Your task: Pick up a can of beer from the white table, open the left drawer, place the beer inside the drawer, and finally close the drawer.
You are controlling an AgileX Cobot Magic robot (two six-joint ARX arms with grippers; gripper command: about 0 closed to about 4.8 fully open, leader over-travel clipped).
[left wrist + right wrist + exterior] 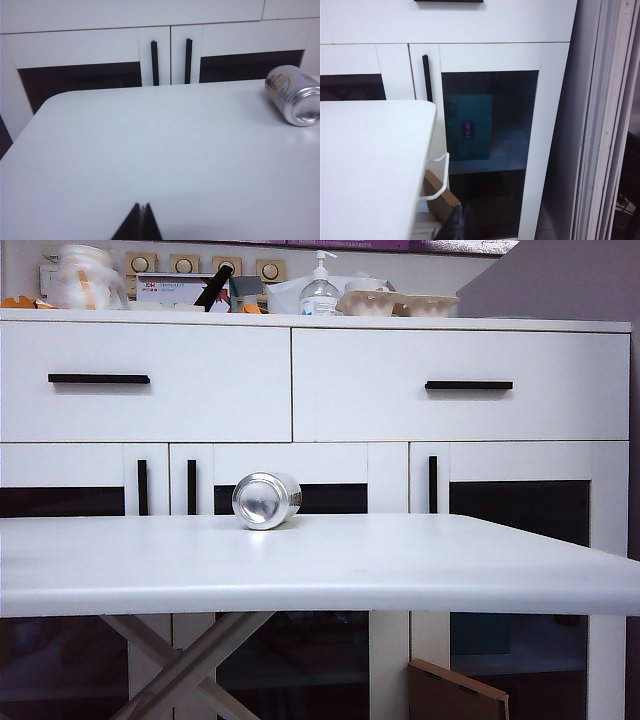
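The can of beer (267, 501) lies on its side at the far part of the white table (330, 565), its shiny round end facing the exterior camera. The left drawer (210, 390) sits shut above and behind it, with a black bar handle (98, 379). Neither gripper shows in the exterior view. My left gripper (141, 206) is shut and empty, well above the table (150, 150) near its front, well short of the can (295, 96). Just beyond the table's right edge (422, 150) my right gripper (462, 208) is shut, with nothing in it.
A wider right drawer (460, 425) is shut beside the left one. Glass-fronted doors (330, 498) with vertical black handles stand below. A clear pump bottle (319, 290), bowls and boxes crowd the cabinet top. A cardboard piece (442, 190) leans under the table's right end.
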